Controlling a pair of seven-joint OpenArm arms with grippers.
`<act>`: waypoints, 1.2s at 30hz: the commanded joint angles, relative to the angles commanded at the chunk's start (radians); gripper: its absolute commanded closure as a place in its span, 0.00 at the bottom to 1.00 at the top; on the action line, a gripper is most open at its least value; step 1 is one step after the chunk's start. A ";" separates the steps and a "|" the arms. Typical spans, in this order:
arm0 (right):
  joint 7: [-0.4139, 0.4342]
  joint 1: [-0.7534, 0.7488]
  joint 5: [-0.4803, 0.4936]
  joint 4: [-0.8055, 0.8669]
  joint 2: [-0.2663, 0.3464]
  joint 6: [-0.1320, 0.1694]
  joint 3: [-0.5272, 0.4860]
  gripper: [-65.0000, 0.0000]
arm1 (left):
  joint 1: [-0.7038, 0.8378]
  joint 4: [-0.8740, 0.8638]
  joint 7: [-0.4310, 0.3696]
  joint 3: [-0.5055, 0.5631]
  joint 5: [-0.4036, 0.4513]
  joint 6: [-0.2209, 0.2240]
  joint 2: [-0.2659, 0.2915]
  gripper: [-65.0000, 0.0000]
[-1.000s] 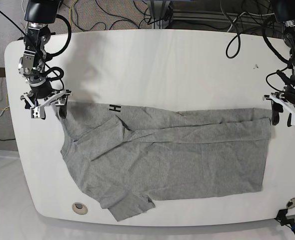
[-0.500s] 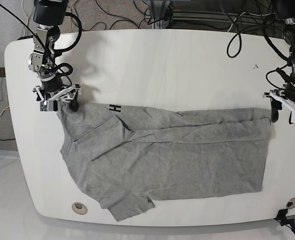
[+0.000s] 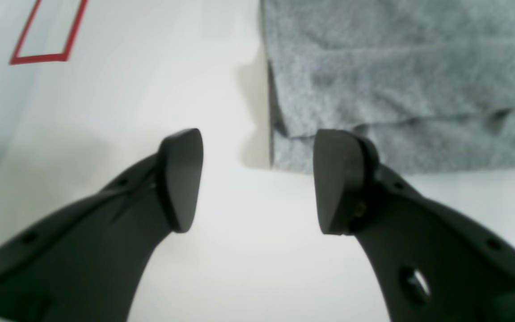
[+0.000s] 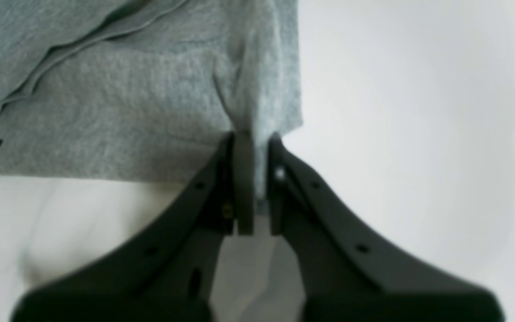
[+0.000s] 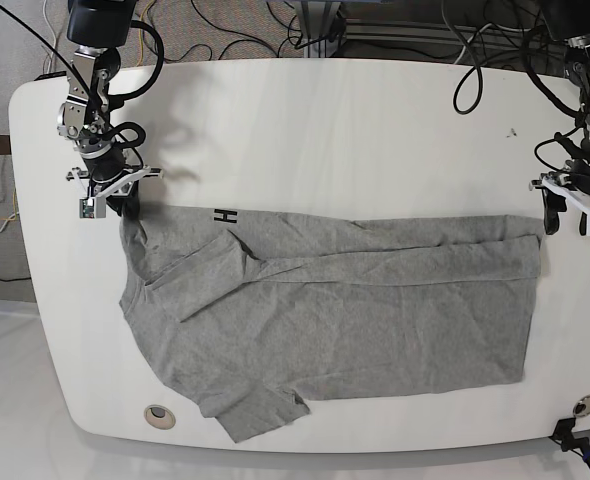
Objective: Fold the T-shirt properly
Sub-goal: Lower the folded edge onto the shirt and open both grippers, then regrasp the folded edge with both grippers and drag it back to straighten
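T-shirt (image 5: 345,330) is on the white surface (image 5: 305,130), covering its lower half in the base view. Right claw (image 4: 253,183): tips together, clamped on the shirt's corner at the far edge, cloth pinched between them and bunched up into a ridge. Left claw (image 3: 257,181): fingers apart, nothing between them. It sits just beside the shirt's other far corner; in the left wrist view that corner shows behind one finger. Can't tell from that whether they touch.

Orientation: long axis runs side to side in the base view, roughly from one claw to the other. Far edge is near straight, tilting slightly down toward the left claw. A folded-over strip runs along that edge, with a pointed flap near the right claw. Black H-shaped mark (image 5: 225,215) is on the far edge, nearer the right claw. A short piece of cloth sticks out at the near edge, pointing toward the bottom of the base view.
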 joint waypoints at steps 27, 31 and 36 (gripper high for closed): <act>0.000 -0.014 -0.002 0.005 0.000 0.000 0.000 1.00 | -0.215 -0.385 -0.005 0.114 0.000 -0.003 0.040 0.44; 0.000 -0.014 -0.002 0.006 0.000 0.000 0.000 1.00 | -0.227 -0.414 -0.005 0.114 0.002 -0.003 0.040 0.44; 0.000 -0.014 -0.002 0.006 0.000 0.000 0.000 1.00 | -0.227 -0.416 -0.005 0.114 0.003 -0.003 0.040 0.47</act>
